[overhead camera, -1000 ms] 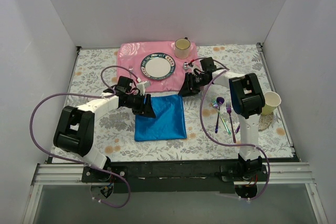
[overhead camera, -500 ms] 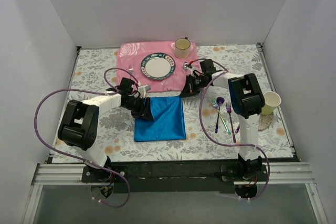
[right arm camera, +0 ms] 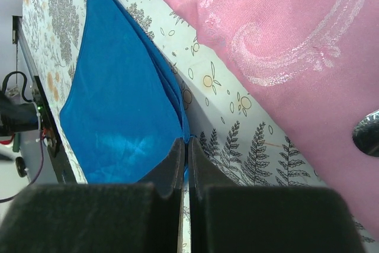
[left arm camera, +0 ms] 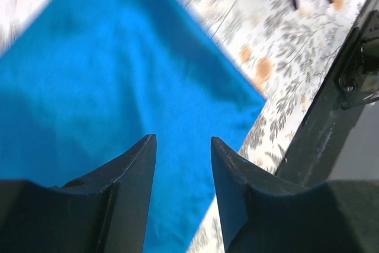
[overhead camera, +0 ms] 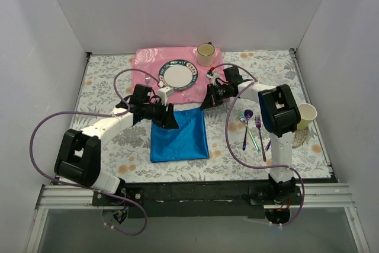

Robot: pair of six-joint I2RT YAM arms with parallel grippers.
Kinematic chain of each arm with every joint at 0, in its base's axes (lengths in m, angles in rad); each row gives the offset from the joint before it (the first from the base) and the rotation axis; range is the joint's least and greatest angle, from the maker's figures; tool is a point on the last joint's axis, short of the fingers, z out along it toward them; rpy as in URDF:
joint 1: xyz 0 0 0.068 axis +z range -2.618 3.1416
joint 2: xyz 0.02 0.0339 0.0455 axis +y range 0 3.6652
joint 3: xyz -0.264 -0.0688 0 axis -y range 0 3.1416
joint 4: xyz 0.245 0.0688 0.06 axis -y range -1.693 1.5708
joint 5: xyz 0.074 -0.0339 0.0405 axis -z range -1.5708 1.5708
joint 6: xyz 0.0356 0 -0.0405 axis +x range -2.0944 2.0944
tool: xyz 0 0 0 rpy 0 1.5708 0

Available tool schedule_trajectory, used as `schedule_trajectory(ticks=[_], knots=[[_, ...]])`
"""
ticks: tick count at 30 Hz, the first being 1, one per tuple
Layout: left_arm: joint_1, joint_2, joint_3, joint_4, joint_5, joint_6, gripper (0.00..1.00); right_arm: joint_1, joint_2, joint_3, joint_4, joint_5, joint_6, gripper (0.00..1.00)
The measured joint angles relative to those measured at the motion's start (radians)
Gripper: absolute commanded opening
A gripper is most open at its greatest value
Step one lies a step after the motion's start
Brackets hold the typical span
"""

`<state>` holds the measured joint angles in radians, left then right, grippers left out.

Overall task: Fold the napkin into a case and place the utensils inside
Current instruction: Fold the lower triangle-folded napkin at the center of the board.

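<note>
Where the top view looks down on the table (overhead camera: 106,81), the napkin (overhead camera: 180,137) lies flat at mid-table, a blue rectangle whose slightly longer axis runs near to far. Both arms are at it: the left tool (overhead camera: 170,119) above its middle, the right tool (overhead camera: 205,104) at the far-right corner, so the whole cloth stretches away from that corner toward the near side. The utensils (overhead camera: 251,125) lie on the table to the right of the napkin, apart from it and closer to the right arm. The pink placemat (overhead camera: 145,60) sits just beyond the far edge.

In the left wrist view, the left tool (left arm camera: 183,146) stands partly open above the blue cloth (left arm camera: 106,69). Nothing shows between its jaws.

In the right wrist view, the right tool (right arm camera: 185,141) is closed tight, its tips meeting on the napkin's layered right edge, and a sliver of blue shows between them. It looks like a pinch on that corner. The placemat (right arm camera: 284,45) lies close beside it.

Judging from this, the left tool goes to the right corner next, beside the right tool, since only that corner is taken.
</note>
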<state>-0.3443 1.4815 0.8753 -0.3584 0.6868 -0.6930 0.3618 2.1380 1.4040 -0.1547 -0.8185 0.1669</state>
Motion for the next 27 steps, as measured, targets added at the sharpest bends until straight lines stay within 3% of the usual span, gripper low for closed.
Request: schedule_trajectory(ticks=[4, 11, 17, 27], knots=[[-0.127, -0.011, 0.047, 0.142, -0.040, 0.094, 0.36, 0.000, 0.000, 0.000, 0.000, 0.000, -0.007, 0.01], [-0.261, 0.182, 0.114, 0.328, -0.166, 0.272, 0.24, 0.000, 0.000, 0.000, 0.001, -0.003, -0.006, 0.01], [-0.322, 0.287, 0.121, 0.411, -0.256, 0.366, 0.20, 0.000, 0.000, 0.000, 0.001, -0.010, -0.006, 0.01], [-0.360, 0.347, 0.127, 0.493, -0.323, 0.394, 0.18, 0.000, 0.005, -0.002, 0.019, -0.024, 0.015, 0.01]])
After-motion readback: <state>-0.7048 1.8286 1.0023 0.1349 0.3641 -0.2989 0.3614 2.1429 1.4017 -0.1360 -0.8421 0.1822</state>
